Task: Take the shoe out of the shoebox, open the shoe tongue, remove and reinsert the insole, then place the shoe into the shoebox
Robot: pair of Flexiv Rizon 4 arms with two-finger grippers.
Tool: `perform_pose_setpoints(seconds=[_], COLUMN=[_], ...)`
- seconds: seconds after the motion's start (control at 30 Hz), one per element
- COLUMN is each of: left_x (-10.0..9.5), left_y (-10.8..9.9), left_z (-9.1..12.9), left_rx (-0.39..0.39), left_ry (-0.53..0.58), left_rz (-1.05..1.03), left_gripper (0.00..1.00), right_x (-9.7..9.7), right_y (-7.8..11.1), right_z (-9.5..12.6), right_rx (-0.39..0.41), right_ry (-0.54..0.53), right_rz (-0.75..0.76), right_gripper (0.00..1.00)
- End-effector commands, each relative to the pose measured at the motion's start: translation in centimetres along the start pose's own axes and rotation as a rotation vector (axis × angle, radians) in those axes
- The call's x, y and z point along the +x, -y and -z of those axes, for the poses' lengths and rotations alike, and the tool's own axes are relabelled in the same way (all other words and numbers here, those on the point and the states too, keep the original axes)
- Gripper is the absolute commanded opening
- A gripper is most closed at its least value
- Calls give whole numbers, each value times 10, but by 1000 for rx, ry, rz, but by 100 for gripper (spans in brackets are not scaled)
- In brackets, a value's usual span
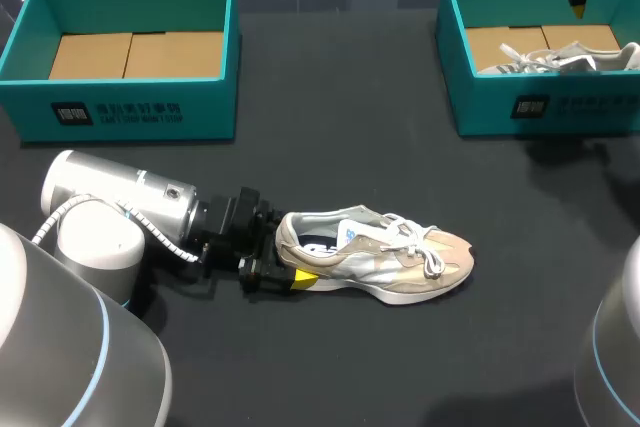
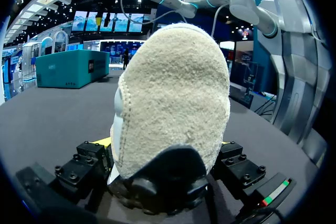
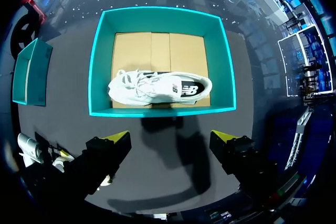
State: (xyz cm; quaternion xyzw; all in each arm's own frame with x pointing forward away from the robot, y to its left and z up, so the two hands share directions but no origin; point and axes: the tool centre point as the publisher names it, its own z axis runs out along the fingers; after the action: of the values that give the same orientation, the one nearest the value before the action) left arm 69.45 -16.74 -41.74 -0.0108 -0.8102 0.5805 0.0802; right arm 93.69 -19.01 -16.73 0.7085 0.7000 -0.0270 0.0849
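Black counter (image 1: pixel 350 377) — left claw (image 1: pixel 287 257) clamps the heel of the beige shoe (image 1: pixel 400 259); right claw (image 3: pixel 169 136) spread open above a teal shoebox (image 3: pixel 157 111).

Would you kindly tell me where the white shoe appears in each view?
Head view: the white shoe lies in the teal shoebox at far right.
Left wrist view: not visible; only that shoebox's outer wall shows.
Right wrist view: inside the shoebox, shoe ahead of the right pincer.
Shared landmark: the teal shoebox.
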Motion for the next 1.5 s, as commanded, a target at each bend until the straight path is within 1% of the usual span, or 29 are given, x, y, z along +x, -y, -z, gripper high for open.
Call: perform_pose_setpoints(seconds=[0.03,0.17,0.27,0.43,0.67,0.8,0.97,1.1,1.27,1.5], left_x=[1,1,1,1,1,1,1,1,1,1], left_y=[-1,-1,-1,-1,-1,-1,-1,-1,-1,-1], left_z=[-2,-2,-2,-2,-2,-2,-2,-2,-2,-2], left_rx=[0,0,0,0,0,0,0,0,0,0], left_ry=[1,1,1,1,1,1,1,1,1,1], left_rz=[0,0,0,0,0,0,0,0,0,0], left_gripper=[0,0,0,0,0,0,0,0,0,0], right_x=[24,55,82,137,211,247,276,294,318,349], right_y=[26,58,77,109,143,157,170,176,187,207], right_z=[4,16,24,34,42,42,37,36,37,28], right_rx=[-25,-53,-58,-67,-73,-50,-45,-50,-53,-53], right_ry=[15,4,4,13,46,92,88,100,138,163], right_rz=[-24,-65,-76,-86,-108,-100,-104,-109,-106,-111], right_gripper=[100,100,100,100,100,100,100,100,100,100])
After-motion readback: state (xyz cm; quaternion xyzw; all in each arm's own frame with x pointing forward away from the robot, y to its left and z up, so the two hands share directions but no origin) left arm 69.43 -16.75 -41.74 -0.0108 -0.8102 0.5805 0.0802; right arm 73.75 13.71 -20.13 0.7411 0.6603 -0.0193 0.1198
